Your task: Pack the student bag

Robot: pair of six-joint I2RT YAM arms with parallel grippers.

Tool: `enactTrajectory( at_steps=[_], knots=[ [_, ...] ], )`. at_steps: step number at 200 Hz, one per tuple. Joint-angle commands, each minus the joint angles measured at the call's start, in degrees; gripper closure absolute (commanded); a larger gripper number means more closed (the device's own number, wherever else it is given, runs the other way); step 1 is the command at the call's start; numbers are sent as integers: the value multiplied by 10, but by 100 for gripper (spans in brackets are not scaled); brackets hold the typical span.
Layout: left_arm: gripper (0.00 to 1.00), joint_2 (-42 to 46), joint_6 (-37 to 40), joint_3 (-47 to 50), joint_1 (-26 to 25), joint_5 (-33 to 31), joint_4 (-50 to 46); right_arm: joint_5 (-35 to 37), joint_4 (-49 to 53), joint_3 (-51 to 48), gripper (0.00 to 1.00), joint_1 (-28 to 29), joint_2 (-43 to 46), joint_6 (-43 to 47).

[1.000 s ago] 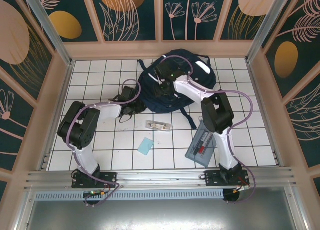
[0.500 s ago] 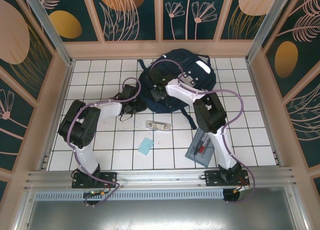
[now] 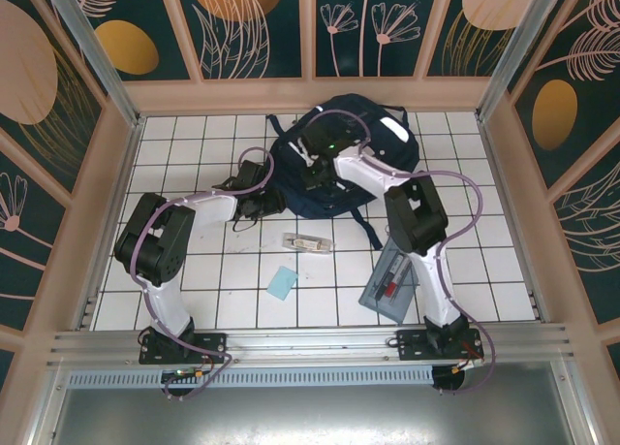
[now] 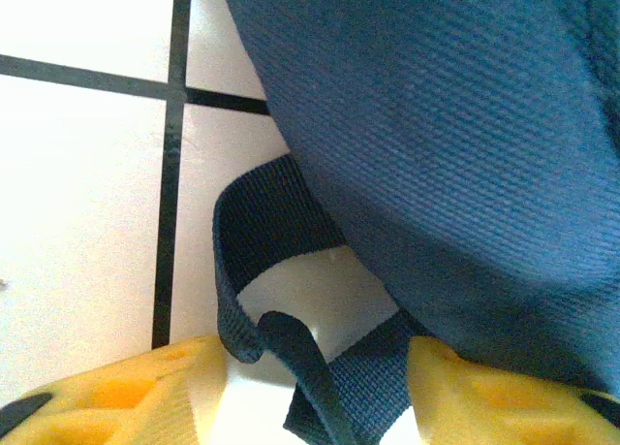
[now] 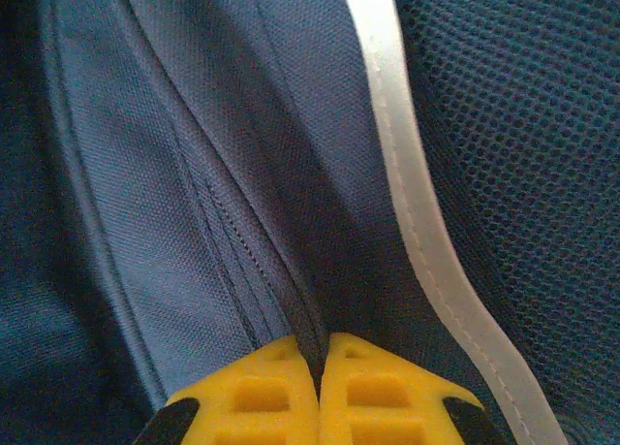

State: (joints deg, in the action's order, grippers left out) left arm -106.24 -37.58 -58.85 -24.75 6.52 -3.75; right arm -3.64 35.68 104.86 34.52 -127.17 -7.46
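R fingers (image 5: 262, 392) closed onto 1 student bag (image 5: 165, 193) | L fingers (image 4: 126, 387) opened, 1 strap (image 4: 262, 222) between

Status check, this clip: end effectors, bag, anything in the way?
Left end effector open, straddling a dark strap. Right end effector shut, pinching a fold of the student bag. Pencil case unpacked on the tiles.

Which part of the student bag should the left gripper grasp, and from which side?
The dark webbing strap at the student bag's left edge, approached from the left: it arches off the tile as a thin loop, between the left gripper's open fingers.
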Motion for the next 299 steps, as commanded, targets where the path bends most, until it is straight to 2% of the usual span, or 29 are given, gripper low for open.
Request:
enactTrajectory(
  at_steps=[1,15,31,73,115,162,188,221,244,253,268,299],
  knots=[
    [39,10,4,-22,5,-19,-3,-164,3,23,100,-57,61,-82],
    [31,8,1,-33,5,-20,-4,-216,-3,24,100,-75,82,-98],
    [27,-4,-4,-49,5,-20,-4,-256,-6,26,100,-88,101,-108],
    [25,-48,-12,-94,5,-9,-2,-304,1,42,100,-97,124,-121],
    [25,-104,7,-145,5,-37,-33,-391,-76,11,100,-123,160,-187],
    [26,-124,22,-156,8,-50,-51,-410,-95,1,100,-141,163,-208],
    [25,-74,47,-134,8,-43,-65,-401,-108,-16,100,-147,160,-213],
    [24,56,102,-95,8,-13,-98,-396,-119,-22,100,-151,152,-221],
    [20,149,139,-76,8,73,-103,-395,-125,-23,100,-153,146,-228],
    [15,172,150,-69,7,128,-91,-397,-129,-21,100,-153,143,-232],
    [15,194,158,-60,5,187,-66,-396,-132,-20,100,-153,139,-237],
    [19,185,191,-75,-19,169,-72,-397,-131,-9,100,-153,129,-250]
  ],
)
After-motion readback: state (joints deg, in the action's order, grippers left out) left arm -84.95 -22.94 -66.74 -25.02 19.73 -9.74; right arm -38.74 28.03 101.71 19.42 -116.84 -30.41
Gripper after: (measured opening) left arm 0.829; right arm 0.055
